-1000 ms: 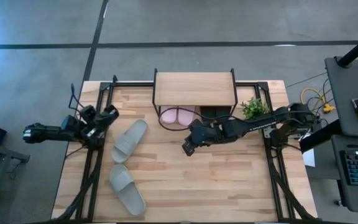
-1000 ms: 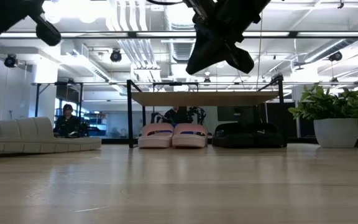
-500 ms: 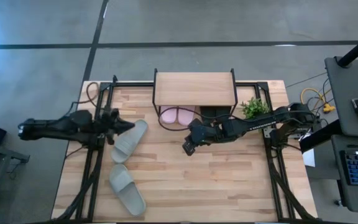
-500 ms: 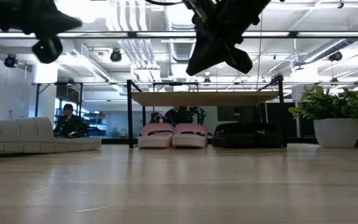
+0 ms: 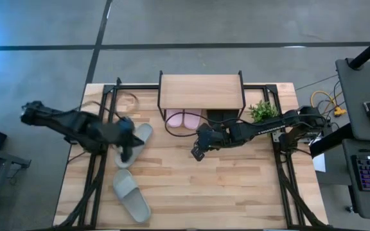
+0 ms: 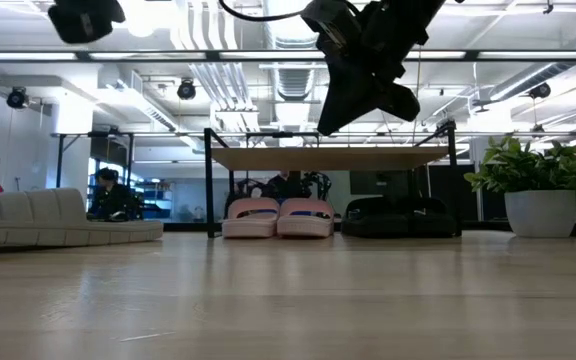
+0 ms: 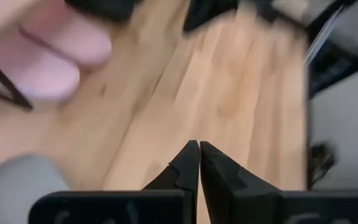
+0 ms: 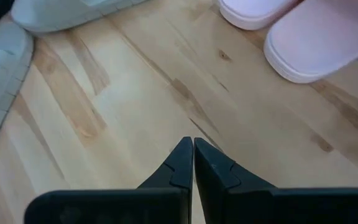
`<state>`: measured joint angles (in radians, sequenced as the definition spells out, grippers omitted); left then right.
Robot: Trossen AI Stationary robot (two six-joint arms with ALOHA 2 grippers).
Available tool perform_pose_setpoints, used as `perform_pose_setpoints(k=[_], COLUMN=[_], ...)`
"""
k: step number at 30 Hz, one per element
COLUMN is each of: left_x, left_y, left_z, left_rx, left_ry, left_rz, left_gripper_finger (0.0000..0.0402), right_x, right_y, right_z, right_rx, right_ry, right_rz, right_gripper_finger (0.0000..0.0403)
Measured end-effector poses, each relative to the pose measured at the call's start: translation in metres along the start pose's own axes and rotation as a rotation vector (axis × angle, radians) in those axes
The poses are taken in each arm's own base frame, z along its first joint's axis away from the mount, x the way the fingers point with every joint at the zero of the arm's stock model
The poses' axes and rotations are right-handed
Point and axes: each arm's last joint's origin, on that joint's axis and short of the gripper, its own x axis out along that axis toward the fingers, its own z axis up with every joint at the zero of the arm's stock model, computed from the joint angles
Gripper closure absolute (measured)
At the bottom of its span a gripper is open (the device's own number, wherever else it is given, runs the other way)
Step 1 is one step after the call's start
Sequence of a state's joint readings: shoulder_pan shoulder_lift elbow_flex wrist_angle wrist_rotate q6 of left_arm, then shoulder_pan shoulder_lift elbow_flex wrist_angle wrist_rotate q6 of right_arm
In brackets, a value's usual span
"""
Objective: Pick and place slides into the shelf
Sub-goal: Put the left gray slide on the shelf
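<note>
The shelf [image 5: 201, 91] stands at the table's far middle. Under it, soles on the table, sit a pale pink pair of slides [image 5: 184, 119] [image 6: 278, 216] and a black pair [image 5: 221, 115] [image 6: 400, 215]. Two grey-green slides lie at the left, one [image 5: 140, 136] [image 6: 58, 228] farther back and one [image 5: 131, 196] nearer the front. My left gripper [image 5: 127, 153] [image 7: 199, 144] hovers shut above the farther grey-green slide. My right gripper [image 5: 197, 154] [image 8: 192, 142] hangs shut over bare table in front of the shelf, pointing down at a slant.
A potted plant [image 5: 262, 110] [image 6: 543, 195] stands right of the shelf. Black frame rails [image 5: 98, 167] run along the table's left and right sides. Bare wood [image 5: 223, 192] fills the near middle and right.
My left gripper has swung from the table's left edge toward the right, out over the farther grey-green slide, sinking and tipping from pointing up to pointing down, still shut. My right gripper has stayed in place. No slide has moved.
</note>
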<state>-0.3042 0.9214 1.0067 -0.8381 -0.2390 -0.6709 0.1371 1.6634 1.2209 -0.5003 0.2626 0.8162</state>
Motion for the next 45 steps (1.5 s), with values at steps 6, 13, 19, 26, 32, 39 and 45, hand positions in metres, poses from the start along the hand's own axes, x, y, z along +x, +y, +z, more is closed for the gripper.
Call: perform_pose_setpoints(k=[6, 13, 19, 26, 32, 39, 45], left_x=[0.009, 0.016, 0.014, 0.038, 0.053, 0.062, 0.072], left_y=[-0.034, -0.074, -0.113, -0.155, -0.185, -0.202, -0.205], left_z=[-0.003, -0.044, -0.072, -0.103, -0.126, -0.137, -0.143], left_rx=[0.035, 0.053, -0.108, -0.191, -0.16, -0.189, -0.197], left_ry=[0.279, 0.372, 0.25, 0.329, 0.508, 0.544, 0.524], left_rz=[0.115, 0.207, 0.246, 0.352, 0.59, 0.682, 0.69], left_gripper_finger=[0.0402, 0.0402, 0.0402, 0.0402, 0.0402, 0.0369, 0.0292], right_x=[0.0, -0.003, -0.021, -0.065, -0.102, -0.125, -0.124], right_y=[-0.001, -0.009, -0.01, -0.016, -0.023, -0.03, -0.03], right_z=[-0.001, -0.009, -0.01, -0.005, -0.003, 0.0, 0.0], right_rx=[0.019, 0.01, -0.146, -0.284, -0.316, -0.314, -0.317], right_ry=[0.01, 0.083, 0.1, -0.009, -0.144, -0.239, -0.243], right_rz=[-0.011, -0.09, -0.085, -0.1, -0.149, -0.173, -0.182], right_gripper_finger=[0.0394, 0.0394, 0.0394, 0.0394, 0.0387, 0.0316, 0.0235])
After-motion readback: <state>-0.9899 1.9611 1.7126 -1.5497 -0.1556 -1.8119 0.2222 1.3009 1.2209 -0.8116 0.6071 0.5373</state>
